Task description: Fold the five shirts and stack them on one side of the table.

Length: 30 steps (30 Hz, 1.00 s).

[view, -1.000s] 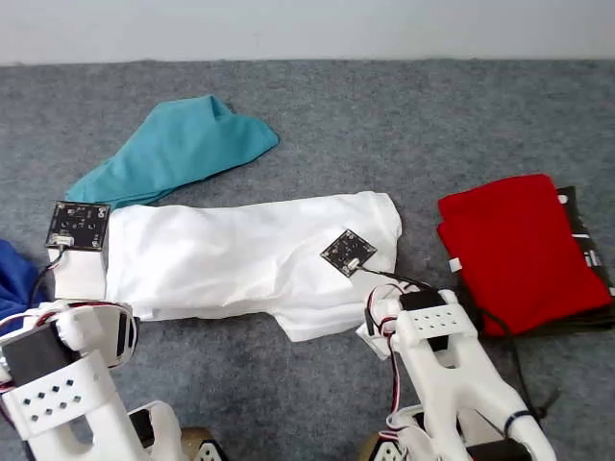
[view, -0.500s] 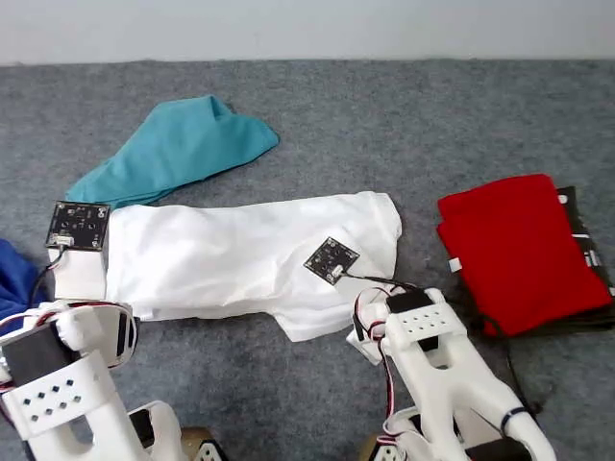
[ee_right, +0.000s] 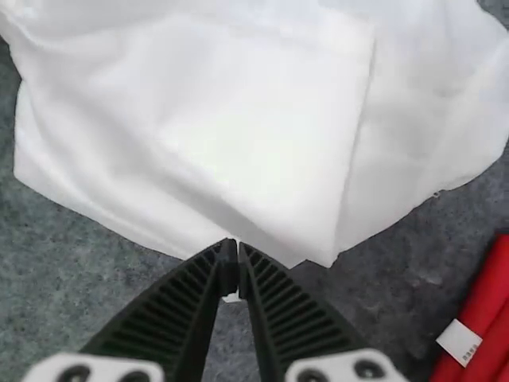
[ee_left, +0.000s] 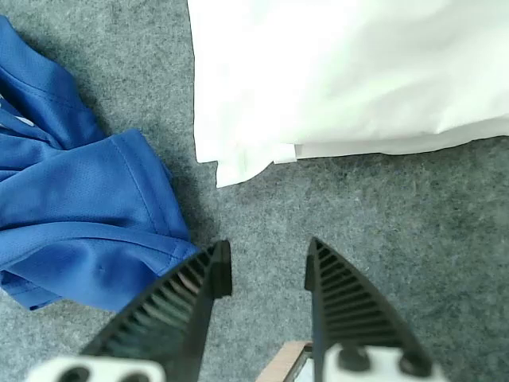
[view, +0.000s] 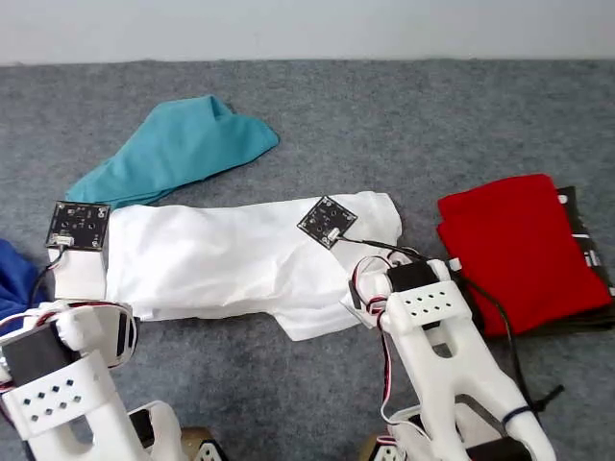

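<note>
Broadly, the grey carpeted worktop (view: 384,125) carries five shirts. The white shirt (view: 221,259), the largest, lies flat in the middle near the front edge, its long axis running left to right and its right end slightly farther back. The red shirt (view: 519,250) sits folded at the right edge on a black flat shirt (view: 581,226), long axis running front to back. The teal shirt (view: 178,149) lies crumpled toward the far left, stretched diagonally from the left edge toward the back. A blue shirt (ee_left: 79,207) is bunched at the left edge. The right arm's fingers (ee_right: 191,302) are closed on the white shirt's near hem. The left arm's fingers (ee_left: 199,294) are spread apart over bare worktop between the blue shirt and the white shirt's left corner.
</note>
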Motion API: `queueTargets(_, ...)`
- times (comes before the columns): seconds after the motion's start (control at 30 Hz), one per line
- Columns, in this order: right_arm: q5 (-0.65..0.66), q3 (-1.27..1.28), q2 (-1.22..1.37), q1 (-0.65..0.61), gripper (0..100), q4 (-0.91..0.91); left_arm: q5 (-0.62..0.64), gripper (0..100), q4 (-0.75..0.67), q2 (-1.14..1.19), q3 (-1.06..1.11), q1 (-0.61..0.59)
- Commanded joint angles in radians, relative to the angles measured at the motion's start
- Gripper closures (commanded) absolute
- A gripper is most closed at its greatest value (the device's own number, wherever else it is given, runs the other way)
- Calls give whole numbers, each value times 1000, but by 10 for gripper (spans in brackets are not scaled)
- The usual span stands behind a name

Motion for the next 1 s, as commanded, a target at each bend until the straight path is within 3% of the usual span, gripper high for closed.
queueTargets(0.0, 6, -29, 1, -1, 967, 70, -9, 839, -12, -12, -4, 5)
queueTargets(0.13, 6, -28, -8, 4, 864, 229, -9, 839, -12, -12, -4, 5)
queueTargets(0.33, 5, -26, -1, 5, 853, 242, -9, 839, -12, -12, -4, 5)
queueTargets(0.67, 5, 150, 1, 7, 854, -10, -9, 839, -12, -12, -4, 5)
queueTargets(0.97, 3, 155, 2, 7, 856, -111, -9, 839, -12, -12, -4, 5)
